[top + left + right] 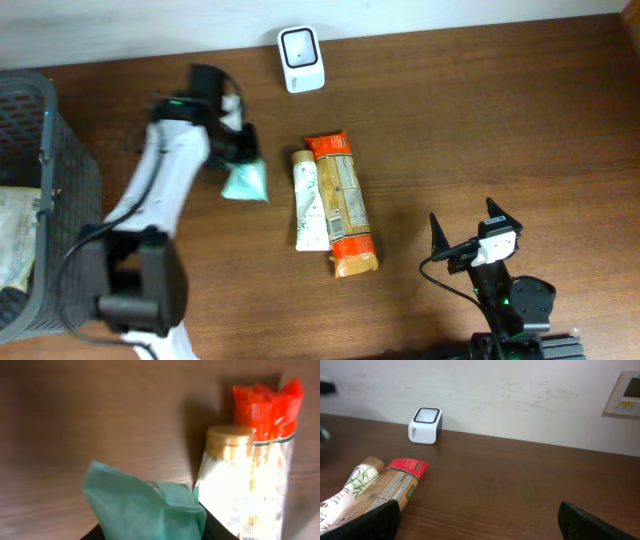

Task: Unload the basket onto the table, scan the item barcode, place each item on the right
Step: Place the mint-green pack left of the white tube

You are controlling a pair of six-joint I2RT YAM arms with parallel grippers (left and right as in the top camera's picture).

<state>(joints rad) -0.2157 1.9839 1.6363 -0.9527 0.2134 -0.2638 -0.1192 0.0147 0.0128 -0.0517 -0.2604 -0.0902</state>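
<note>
Judging by the left wrist view, you have the teal packet (145, 510) sitting between the jaws of the left gripper (240, 158), and they clamp it. The scanner (301, 60) stands well beyond the fingertips and off to one side, window facing up. If the hold is loose, the limp packet could slip out or fold over on the way there, hiding its barcode. Just beside the jaws lie the tube (308, 200) and the orange-ended pack (342, 205); a low swing could knock them. Your right gripper (480, 520) rests with jaws wide apart, holding nothing.
</note>
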